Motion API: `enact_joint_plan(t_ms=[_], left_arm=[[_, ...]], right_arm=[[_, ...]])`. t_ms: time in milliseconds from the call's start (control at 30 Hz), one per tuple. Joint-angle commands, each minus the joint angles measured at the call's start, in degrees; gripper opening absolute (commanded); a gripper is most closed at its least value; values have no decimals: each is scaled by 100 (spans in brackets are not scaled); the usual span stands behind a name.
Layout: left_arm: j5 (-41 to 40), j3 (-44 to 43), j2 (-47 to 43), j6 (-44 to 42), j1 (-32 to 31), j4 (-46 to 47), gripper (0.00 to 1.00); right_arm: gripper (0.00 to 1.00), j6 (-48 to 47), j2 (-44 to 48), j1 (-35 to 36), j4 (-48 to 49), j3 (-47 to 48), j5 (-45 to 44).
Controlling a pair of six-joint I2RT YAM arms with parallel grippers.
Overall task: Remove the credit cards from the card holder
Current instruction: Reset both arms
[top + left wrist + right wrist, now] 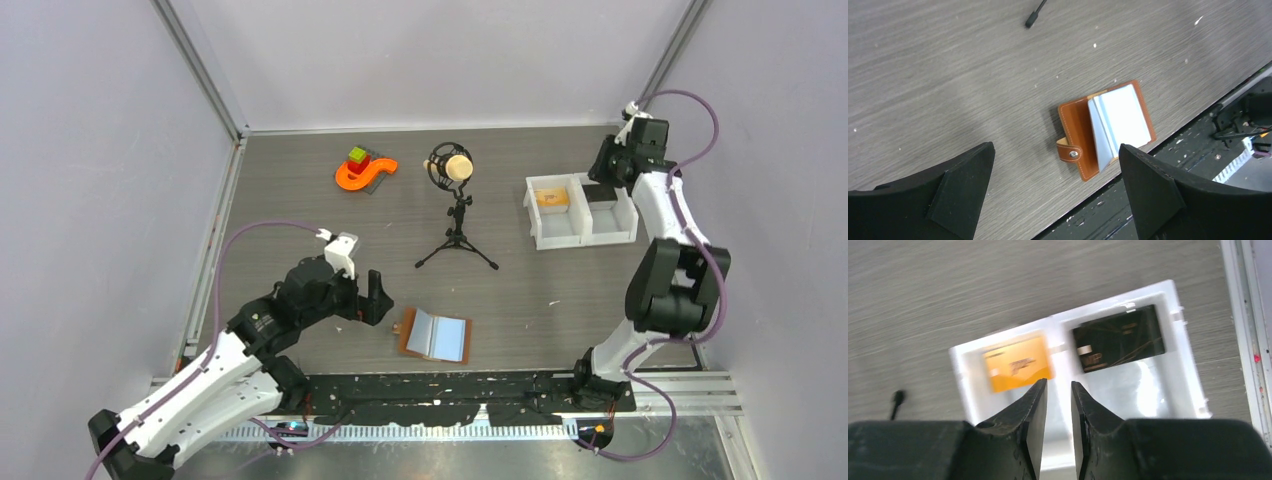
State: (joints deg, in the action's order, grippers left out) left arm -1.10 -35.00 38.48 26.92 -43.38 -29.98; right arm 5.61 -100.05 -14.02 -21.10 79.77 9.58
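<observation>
The card holder (pixel 436 336) lies open near the table's front edge, brown leather with a pale blue-grey inside. In the left wrist view (pixel 1108 127) its snap tab (pixel 1068 152) points left. My left gripper (pixel 375 297) is wide open and empty just left of it; in the left wrist view (pixel 1055 147) it hovers over it. My right gripper (pixel 603 172) hangs over the white two-compartment bin (pixel 555 238); in its wrist view (pixel 1058 382) the jaws stand a narrow gap apart, empty. An orange card (pixel 1018 363) lies in the left compartment, a black card (pixel 1119 338) in the right.
A microphone on a black tripod (pixel 455 205) stands mid-table. An orange curved toy with green and red blocks (pixel 362 168) sits at the back left. A black rail (pixel 450 385) runs along the front edge. Grey walls close the sides.
</observation>
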Motion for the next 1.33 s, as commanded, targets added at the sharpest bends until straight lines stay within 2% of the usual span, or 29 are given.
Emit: enact_joint_plan(t_ms=[0, 167, 267, 333, 400, 567, 767, 933, 1133, 1300], left_arm=[[-33, -428, -396, -143, 4, -22, 99], [-127, -645, -781, -293, 4, -127, 99], [-341, -813, -984, -344, 5, -341, 99], [-452, -884, -1169, -316, 5, -399, 99], [-502, -902, -1343, -275, 5, -420, 99], [-719, -768, -1782, -165, 0, -508, 99], [-736, -282, -2390, 169, 5, -283, 99], [-953, -144, -2705, 231, 5, -384, 99], [-1122, -200, -2923, 200, 4, -556, 99], [-1160, -182, -2987, 200, 5, -610, 99]], right_arm=[[32, 304, 1524, 625, -635, -129, -455], [35, 400, 2965, 1499, -1113, -682, -825], [50, 380, 3745, 1965, -1295, -1246, -825], [61, 450, 4474, 2221, -1368, -1572, -550], [69, 604, 4819, 2299, -1408, -1928, -167], [83, 945, 5980, 2350, -1500, -2649, 613], [100, 1167, 7114, 2351, -1587, -3380, 663], [95, 1349, 7816, 2351, -1540, -3709, 866], [95, 1422, 8029, 2351, -1549, -3688, 1321], [96, 1426, 8187, 2351, -1519, -3655, 1335]])
